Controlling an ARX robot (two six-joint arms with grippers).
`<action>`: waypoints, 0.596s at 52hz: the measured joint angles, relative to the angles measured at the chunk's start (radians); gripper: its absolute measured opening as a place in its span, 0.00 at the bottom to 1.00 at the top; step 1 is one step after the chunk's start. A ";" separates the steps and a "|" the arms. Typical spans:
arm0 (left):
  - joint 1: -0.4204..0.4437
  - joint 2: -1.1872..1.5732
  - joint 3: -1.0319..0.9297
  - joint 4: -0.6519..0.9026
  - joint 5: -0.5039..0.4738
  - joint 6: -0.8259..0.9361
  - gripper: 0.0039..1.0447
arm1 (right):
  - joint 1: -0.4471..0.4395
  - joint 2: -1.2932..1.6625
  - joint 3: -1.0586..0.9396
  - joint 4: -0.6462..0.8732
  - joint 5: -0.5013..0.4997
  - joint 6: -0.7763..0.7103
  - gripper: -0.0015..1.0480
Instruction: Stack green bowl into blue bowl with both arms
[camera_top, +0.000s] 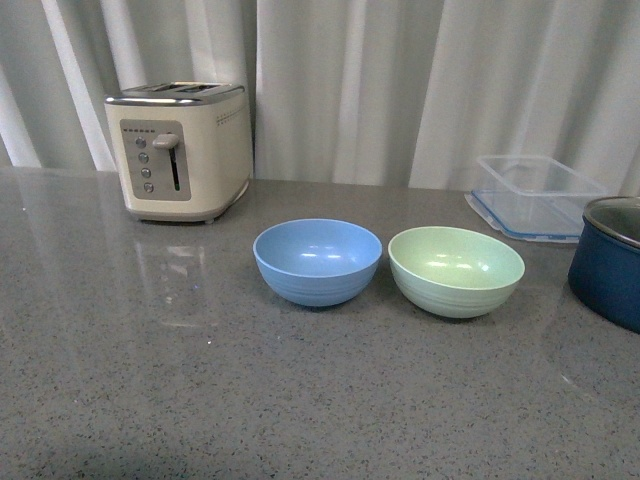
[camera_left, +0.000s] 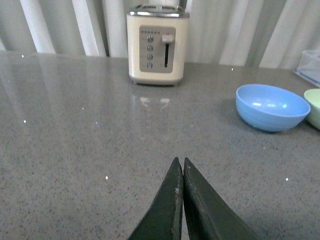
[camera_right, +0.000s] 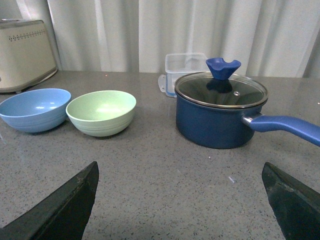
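The green bowl (camera_top: 456, 270) and the blue bowl (camera_top: 317, 261) sit upright side by side on the grey countertop, nearly touching, blue on the left. Both are empty. Neither arm shows in the front view. My left gripper (camera_left: 180, 161) is shut and empty, low over bare counter, with the blue bowl (camera_left: 272, 107) ahead to its right and the green bowl's edge (camera_left: 314, 106) at the frame's side. My right gripper (camera_right: 180, 167) is open wide and empty above the counter; the green bowl (camera_right: 101, 112) and blue bowl (camera_right: 35, 109) lie ahead to its left.
A cream toaster (camera_top: 179, 150) stands at the back left. A clear plastic container (camera_top: 537, 195) sits at the back right. A dark navy pot with a glass lid (camera_right: 220, 116) and a long handle (camera_right: 286, 127) stands right of the green bowl.
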 joint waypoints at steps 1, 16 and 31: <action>0.000 -0.013 0.000 -0.007 0.000 0.000 0.03 | 0.000 0.000 0.000 0.000 0.000 0.000 0.90; 0.000 -0.136 0.000 -0.128 0.000 0.000 0.03 | 0.000 0.000 0.000 0.000 0.000 0.000 0.90; 0.000 -0.213 0.000 -0.206 0.000 0.000 0.03 | 0.000 0.000 0.000 0.000 0.000 0.000 0.90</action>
